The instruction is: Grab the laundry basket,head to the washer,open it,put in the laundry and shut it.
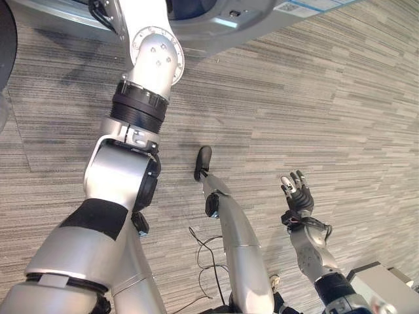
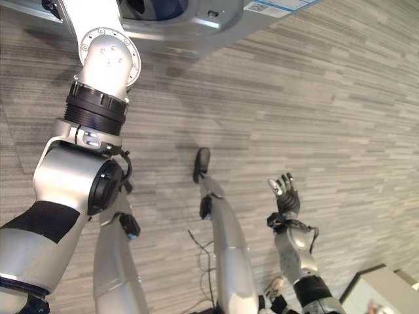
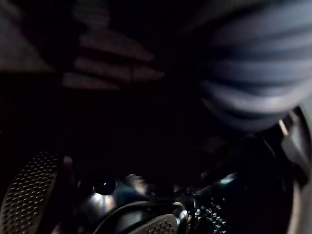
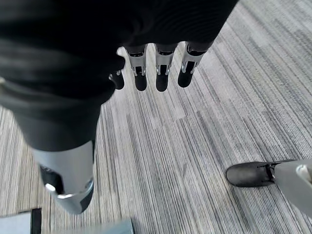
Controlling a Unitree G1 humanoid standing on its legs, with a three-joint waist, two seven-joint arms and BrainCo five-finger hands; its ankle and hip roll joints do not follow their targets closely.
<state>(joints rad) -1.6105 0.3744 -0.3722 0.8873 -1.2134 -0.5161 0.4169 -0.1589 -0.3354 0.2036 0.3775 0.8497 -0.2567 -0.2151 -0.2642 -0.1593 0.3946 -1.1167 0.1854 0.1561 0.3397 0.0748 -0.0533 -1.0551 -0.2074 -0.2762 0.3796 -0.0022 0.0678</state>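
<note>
The washer's [image 1: 222,29] silver-grey front runs along the far edge, and its round opening [image 1: 190,5] is dark inside. My left arm reaches up into that opening. Inside the dim drum my left hand [image 3: 112,63] shows faintly, fingers mostly closed with nothing between them. Below it lie a perforated drum paddle [image 3: 29,195] and shiny metal wall [image 3: 146,195]. I cannot make out any laundry in there. My right hand [image 1: 298,193] hangs low at my right side over the floor, fingers [image 4: 163,73] straight and holding nothing.
Striped grey carpet covers the floor. A pale boxy object [image 1: 383,288] with a dark edge stands at the near right corner. A dark rounded shape [image 1: 4,39] sits at the far left edge beside the washer.
</note>
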